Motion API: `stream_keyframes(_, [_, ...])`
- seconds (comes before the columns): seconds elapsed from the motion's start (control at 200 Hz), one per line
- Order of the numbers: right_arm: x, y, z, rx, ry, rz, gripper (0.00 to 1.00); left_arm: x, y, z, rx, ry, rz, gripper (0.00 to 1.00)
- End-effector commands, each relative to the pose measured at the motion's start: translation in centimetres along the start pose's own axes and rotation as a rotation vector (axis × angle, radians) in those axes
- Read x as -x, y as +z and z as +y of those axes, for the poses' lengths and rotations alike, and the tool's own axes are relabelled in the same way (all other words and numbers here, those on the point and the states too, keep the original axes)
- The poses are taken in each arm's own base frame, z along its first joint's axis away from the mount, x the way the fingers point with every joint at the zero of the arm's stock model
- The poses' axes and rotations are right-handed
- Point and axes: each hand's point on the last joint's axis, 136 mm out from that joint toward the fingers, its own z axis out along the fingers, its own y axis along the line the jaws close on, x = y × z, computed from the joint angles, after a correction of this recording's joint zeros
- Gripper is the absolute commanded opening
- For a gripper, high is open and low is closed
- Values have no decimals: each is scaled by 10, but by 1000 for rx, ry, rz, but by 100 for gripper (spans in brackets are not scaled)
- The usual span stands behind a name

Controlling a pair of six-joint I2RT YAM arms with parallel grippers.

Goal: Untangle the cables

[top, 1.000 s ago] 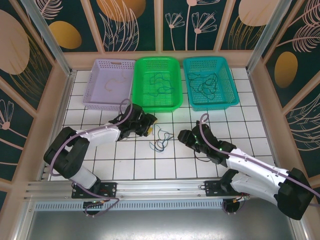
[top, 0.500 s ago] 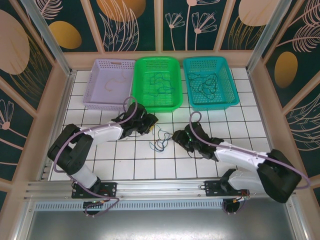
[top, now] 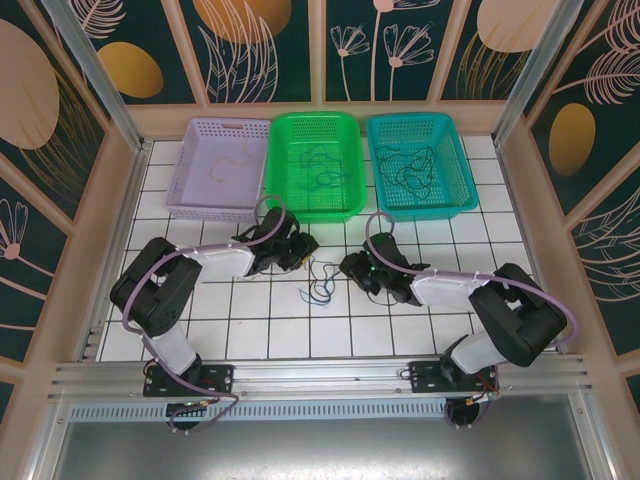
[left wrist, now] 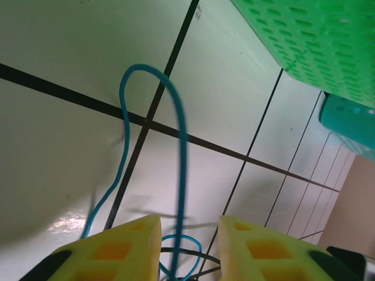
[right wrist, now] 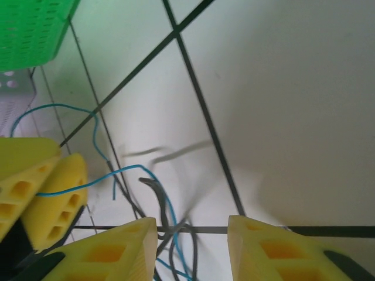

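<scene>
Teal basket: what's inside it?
Thin dark cables lie in a loose heap on the floor of the teal basket. The strands cross over each other, so their number and whatever sits under the crossings cannot be made out.

The left pincer (top: 300, 250) and right pincer (top: 348, 268) have both drawn nearer the cables (top: 320, 282).

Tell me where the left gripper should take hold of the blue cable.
Probably the straight run of the blue cable lying between the fingers of the open left gripper, coming in low along it: there it is one bare strand, whereas the far end bends into a loop.
</scene>
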Motion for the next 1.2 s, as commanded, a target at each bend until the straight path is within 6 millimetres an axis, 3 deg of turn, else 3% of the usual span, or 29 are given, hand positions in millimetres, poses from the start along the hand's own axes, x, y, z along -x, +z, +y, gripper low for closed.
stream_keyframes(0.0, [4,-3,23,73,-5,-10,37,1,6,-5,0,39,-1,28])
stream_keyframes(0.13, [6,-14,33,92,-17,-39,44,2,5,-5,10,56,-5,19])
stream_keyframes(0.24, [5,-11,29,84,-15,-31,44,1,2,-4,11,60,-6,13])
stream_keyframes(0.445, [-6,17,23,66,-14,27,33,0,-1,-6,3,58,-3,9])
stream_keyframes(0.621, [-1,26,22,29,-43,4,20,-2,-4,-4,5,48,-2,3])
stream_keyframes(0.646, [0,26,22,21,-46,-4,17,-1,-13,-12,-20,52,-11,2])
stream_keyframes(0.736, [8,19,14,-46,-68,-44,0,-3,-31,-14,-14,42,-23,0])
stream_keyframes(0.866, [19,-8,-7,-157,-102,-120,0,5,-78,-20,22,62,-119,0])
stream_keyframes(1.031, [33,-51,-39,-229,-107,-185,0,30,-146,-38,71,138,-315,0])
stream_keyframes(1.196, [52,-86,-77,-290,-58,-246,0,59,-204,-82,73,248,-475,0])
